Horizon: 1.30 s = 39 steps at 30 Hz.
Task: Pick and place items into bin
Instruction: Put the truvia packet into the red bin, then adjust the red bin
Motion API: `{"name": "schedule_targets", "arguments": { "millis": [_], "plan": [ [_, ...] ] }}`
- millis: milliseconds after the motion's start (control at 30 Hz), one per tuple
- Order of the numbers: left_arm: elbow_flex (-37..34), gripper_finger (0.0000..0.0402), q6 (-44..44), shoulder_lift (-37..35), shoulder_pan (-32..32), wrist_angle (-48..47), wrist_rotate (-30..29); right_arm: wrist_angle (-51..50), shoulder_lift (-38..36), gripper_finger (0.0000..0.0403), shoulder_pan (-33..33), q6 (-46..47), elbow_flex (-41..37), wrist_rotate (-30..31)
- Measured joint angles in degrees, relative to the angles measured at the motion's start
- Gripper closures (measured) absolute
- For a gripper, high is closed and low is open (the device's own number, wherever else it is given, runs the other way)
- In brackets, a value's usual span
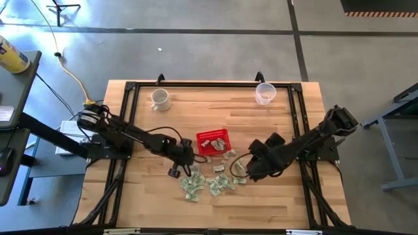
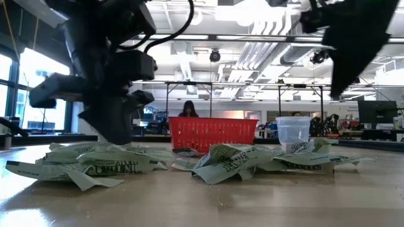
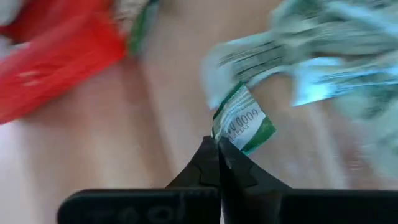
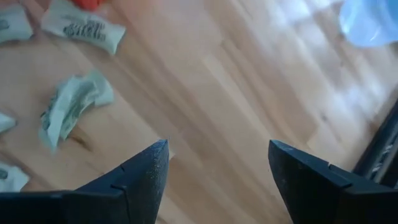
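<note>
The red bin (image 1: 213, 142) stands mid-table, with pale pieces inside it. Several crumpled green-and-white items (image 1: 208, 183) lie loose on the wood just in front of it and show as a low heap (image 2: 221, 161) in the low view. My left gripper (image 1: 192, 162) is down at the heap's left end, near the bin's left corner, shut on one small item (image 3: 244, 121). My right gripper (image 1: 247, 171) hangs open above the heap's right end, over bare wood (image 4: 217, 146), with nothing between its fingers. The nearest items (image 4: 73, 107) lie off to one side of it. My left gripper pinches the small item by its near edge (image 3: 224, 132) between the very tips of its two shut fingers (image 3: 210, 163). The fingers slant down from the table's left. The rest of the item sticks out beyond the tips; whether it still lies on the table I cannot tell.
A white mug (image 1: 160, 98) stands at the far left of the table and a clear plastic cup (image 1: 265, 93) at the far right. A black frame (image 1: 130, 86) runs along the table's edges. Bare wood lies between the heap and the near edge.
</note>
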Motion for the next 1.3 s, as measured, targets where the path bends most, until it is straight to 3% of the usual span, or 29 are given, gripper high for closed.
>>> {"name": "schedule_targets", "arguments": {
  "millis": [100,267,500,633,800,1000,1167,1300],
  "plan": [
    [3.7,0.0365,0.5,-0.3,0.3,-8.1,-3.2,1.4,0.0,0.0139,1.9,2.3,-1.5,-0.5],
    [10.8,0.0367,1.5,-2.2,3.0,-19.3,-3.4,3.8,0.0,0.0139,3.8,4.9,-4.0,-0.2],
    [21.4,0.0374,2.0,-3.0,10.3,-16.8,-3.2,9.0,-0.1,0.0139,4.3,4.9,-8.6,1.4],
    [23.6,0.0353,2.8,-1.2,14.0,-10.1,1.4,13.9,-1.5,0.0139,3.8,3.0,-11.8,3.7],
    [24.0,0.0339,-5.8,3.9,15.8,-9.2,7.5,19.1,-4.4,0.0139,0.0,-5.1,-15.2,5.1],
    [24.1,0.0320,-13.4,6.3,15.3,-10.2,3.5,25.9,-9.0,0.0139,-6.7,-17.8,-16.9,6.4],
    [24.1,0.0280,-16.5,3.0,15.3,-9.1,1.8,40.5,-9.7,0.0139,-14.5,-37.4,-17.3,-3.8],
    [24.0,0.0236,-16.9,2.0,15.3,-13.5,-0.5,48.1,-8.7,0.0139,-20.7,-45.2,-17.3,-9.3]
  ]
}}
